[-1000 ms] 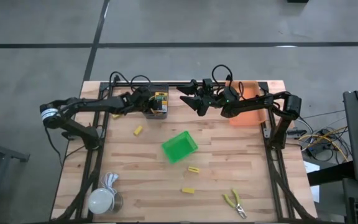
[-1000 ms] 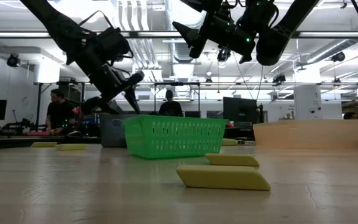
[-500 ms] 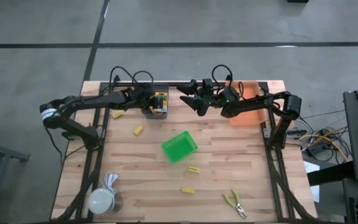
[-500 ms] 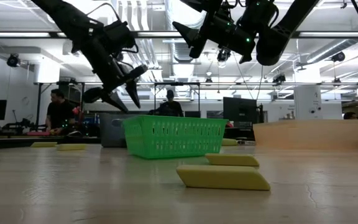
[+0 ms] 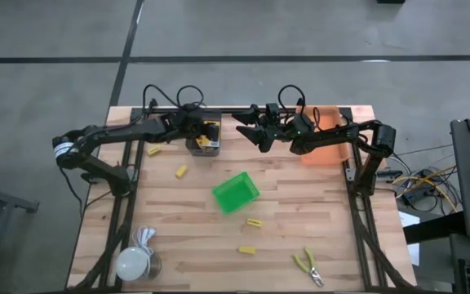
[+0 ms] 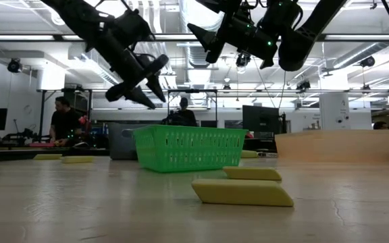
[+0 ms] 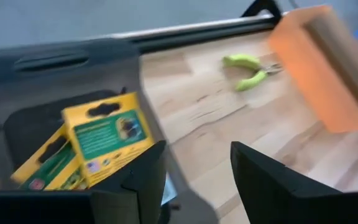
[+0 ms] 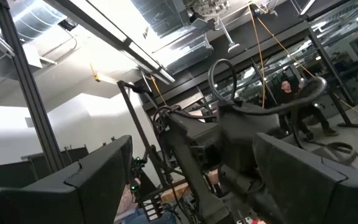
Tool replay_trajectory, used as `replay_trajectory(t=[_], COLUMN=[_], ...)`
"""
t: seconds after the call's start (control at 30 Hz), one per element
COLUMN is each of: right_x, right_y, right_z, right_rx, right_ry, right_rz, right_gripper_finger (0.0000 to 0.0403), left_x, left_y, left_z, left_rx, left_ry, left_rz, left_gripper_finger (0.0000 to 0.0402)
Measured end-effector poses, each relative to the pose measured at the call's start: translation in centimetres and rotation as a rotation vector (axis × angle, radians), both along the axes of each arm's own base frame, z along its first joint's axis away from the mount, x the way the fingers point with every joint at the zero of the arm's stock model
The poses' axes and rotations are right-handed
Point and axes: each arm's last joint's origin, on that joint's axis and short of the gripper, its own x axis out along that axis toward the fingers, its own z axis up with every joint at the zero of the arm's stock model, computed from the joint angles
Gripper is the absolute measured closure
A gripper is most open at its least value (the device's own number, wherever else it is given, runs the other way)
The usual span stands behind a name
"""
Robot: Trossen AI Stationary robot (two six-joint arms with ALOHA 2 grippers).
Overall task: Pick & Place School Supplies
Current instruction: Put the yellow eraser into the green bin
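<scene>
Two yellow-and-green crayon boxes lie tilted inside the grey bin at the table's far edge. My left gripper hangs open above that bin, touching nothing. My right gripper is open in the air to the right of the bin, its wrist view facing the room. Small yellow blocks lie flat on the wood. Yellow-handled pliers lie near the near edge.
A green basket stands mid-table. The orange bin sits under my right arm at the far right. A white round object is at the near left corner. Another yellow block lies left of the grey bin. People show beyond the table.
My left gripper has risen above the grey bin and shifted a little toward the table's right, tipping to a more level pose, its fingers staying open. My right arm has kept still.
</scene>
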Motion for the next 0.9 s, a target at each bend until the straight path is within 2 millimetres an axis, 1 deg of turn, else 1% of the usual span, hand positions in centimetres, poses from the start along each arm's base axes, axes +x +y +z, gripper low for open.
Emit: replay_trajectory(t=[0.3,0.47,0.53,0.6,0.77,0.9], right_x=[0.0,0.0,0.0,0.0,0.0,0.0], right_y=[0.0,0.0,0.0,0.0,0.0,0.0], right_z=[0.0,0.0,0.0,0.0,0.0,0.0], right_rx=[0.0,0.0,0.0,0.0,0.0,0.009], right_ry=[0.0,0.0,0.0,0.0,0.0,0.0], right_rz=[0.0,0.0,0.0,0.0,0.0,0.005], right_gripper_finger=[0.0076,0.0076,0.0076,0.0076,0.0076,0.0076], left_x=[1.3,1.4,1.2,0.9,-0.4,-1.6], left_y=[-0.8,-1.2,-1.4,-1.6,-2.5,-3.4], left_z=[1.4,2.0,2.5,3.2,5.4,6.8], left_rx=[0.191,0.233,0.25,0.28,0.345,0.381], left_ry=[-0.067,-0.088,-0.1,-0.121,-0.191,-0.23], left_rz=[-0.131,-0.16,-0.185,-0.246,-0.36,-0.462], left_gripper_finger=[0.022,0.022,0.022,0.022,0.022,0.022])
